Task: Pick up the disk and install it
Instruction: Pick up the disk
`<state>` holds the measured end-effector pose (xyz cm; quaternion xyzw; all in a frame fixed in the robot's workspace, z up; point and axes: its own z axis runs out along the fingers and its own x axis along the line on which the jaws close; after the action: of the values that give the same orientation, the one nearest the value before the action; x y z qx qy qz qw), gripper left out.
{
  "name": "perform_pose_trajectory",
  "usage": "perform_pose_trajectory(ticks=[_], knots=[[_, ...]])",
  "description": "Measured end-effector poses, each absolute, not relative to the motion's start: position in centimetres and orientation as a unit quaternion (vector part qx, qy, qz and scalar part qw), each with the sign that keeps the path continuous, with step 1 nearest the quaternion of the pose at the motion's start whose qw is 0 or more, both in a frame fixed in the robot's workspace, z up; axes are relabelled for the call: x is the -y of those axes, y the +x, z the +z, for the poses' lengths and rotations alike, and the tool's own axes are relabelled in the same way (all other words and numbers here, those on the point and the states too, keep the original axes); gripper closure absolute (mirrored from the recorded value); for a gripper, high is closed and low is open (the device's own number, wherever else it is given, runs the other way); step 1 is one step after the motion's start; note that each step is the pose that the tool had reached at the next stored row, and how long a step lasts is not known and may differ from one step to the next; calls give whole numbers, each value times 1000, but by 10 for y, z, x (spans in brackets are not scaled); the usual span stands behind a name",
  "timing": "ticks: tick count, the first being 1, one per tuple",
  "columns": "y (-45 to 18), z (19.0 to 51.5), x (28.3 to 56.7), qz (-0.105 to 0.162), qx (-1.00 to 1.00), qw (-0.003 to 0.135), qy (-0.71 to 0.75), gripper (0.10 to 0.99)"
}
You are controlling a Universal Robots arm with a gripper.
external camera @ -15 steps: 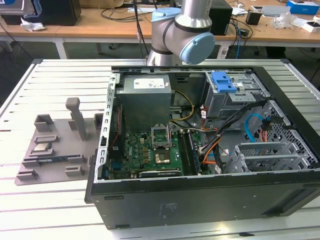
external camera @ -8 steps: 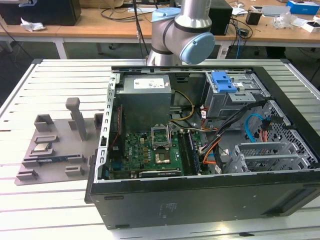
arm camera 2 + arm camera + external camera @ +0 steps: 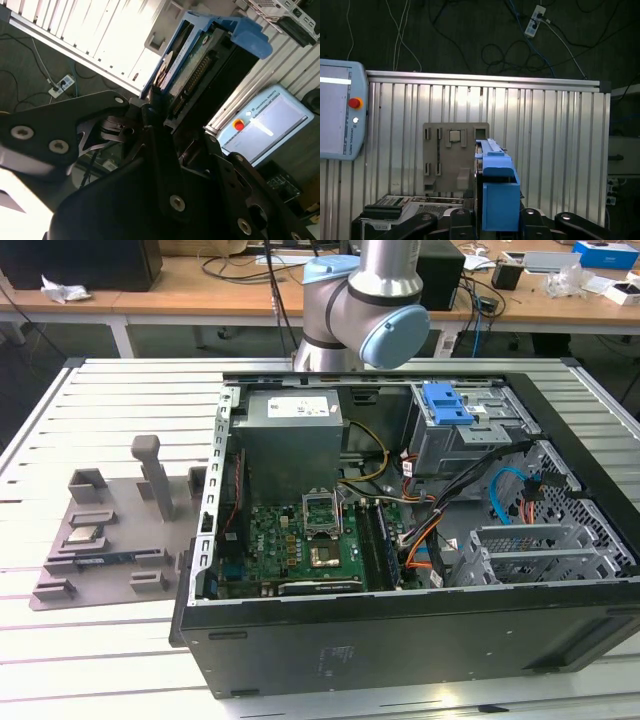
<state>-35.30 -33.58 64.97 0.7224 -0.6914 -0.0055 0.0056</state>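
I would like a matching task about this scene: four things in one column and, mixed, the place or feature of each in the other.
1. the disk
2. grey fixture plate
3. teach pendant
4. blue latch

A. inside the computer case
B. has a red button
C. held in the gripper
D. on the table, at the exterior view's left of the case

Pairs: 1-C, 2-D, 3-B, 4-A

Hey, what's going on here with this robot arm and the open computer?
The arm's gripper is shut on the disk, holding it on edge in its blue carrier frame, up above the slatted table and the grey fixture plate. The open computer case lies on that table, and the disk is not yet installed in it.
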Motion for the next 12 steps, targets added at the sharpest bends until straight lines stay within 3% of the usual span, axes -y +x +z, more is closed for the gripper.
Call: perform_pose_trajectory(ticks=[12], knots=[[-353, 680, 336, -6, 691, 6, 722, 722]])
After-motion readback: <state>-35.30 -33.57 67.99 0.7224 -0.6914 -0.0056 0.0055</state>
